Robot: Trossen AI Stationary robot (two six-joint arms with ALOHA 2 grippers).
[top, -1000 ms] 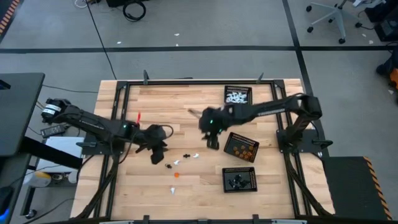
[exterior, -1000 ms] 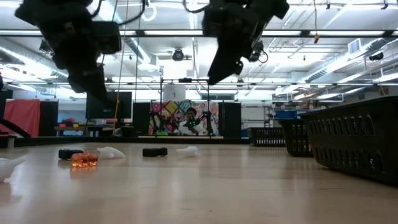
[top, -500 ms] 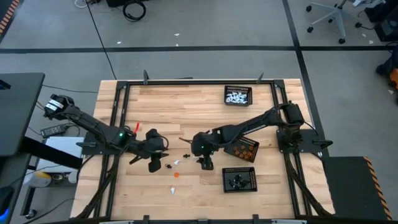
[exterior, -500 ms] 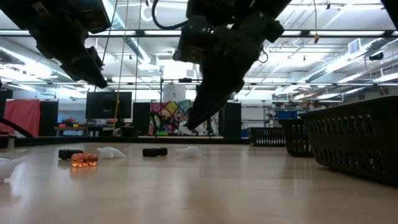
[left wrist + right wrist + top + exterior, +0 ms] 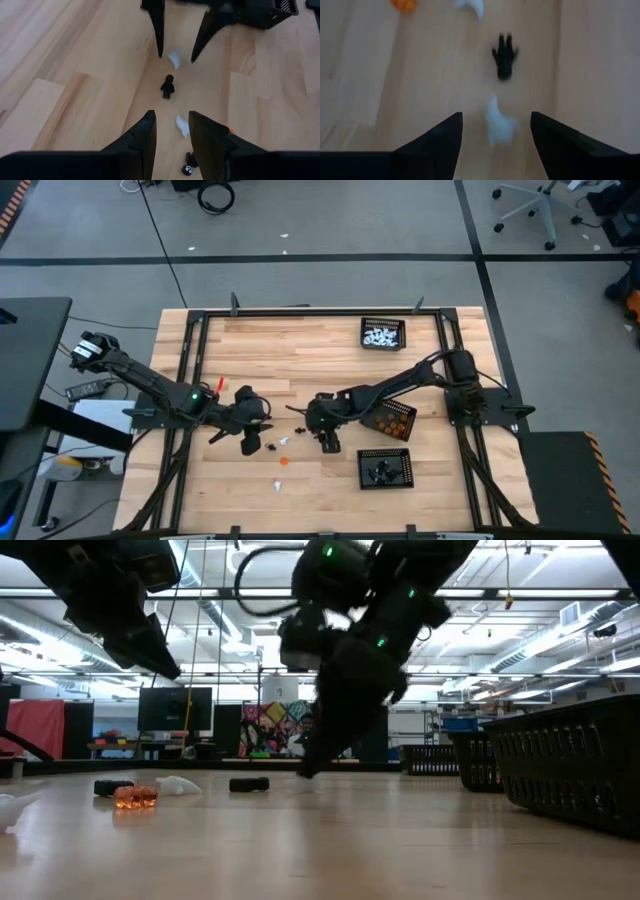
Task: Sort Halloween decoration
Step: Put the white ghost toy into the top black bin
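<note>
My right gripper (image 5: 492, 132) hangs low over the middle of the table (image 5: 300, 360) with its fingers (image 5: 437, 137) spread apart, and a white figure (image 5: 499, 125) lies on the wood between them, not yet touched. Just past it, at twelve o'clock along my reach, lies a black figure (image 5: 505, 55). Beyond that are another white one (image 5: 470, 7) and an orange one (image 5: 403, 4).

My left gripper (image 5: 170, 132) faces it from nine o'clock, fingers also apart and holding nothing.

Off at three o'clock from my right gripper sits the tray of orange figures (image 5: 388, 417). The tray of black figures (image 5: 385, 468) is at five o'clock, and the tray of white figures (image 5: 382, 334) at one o'clock near the far edge.
</note>
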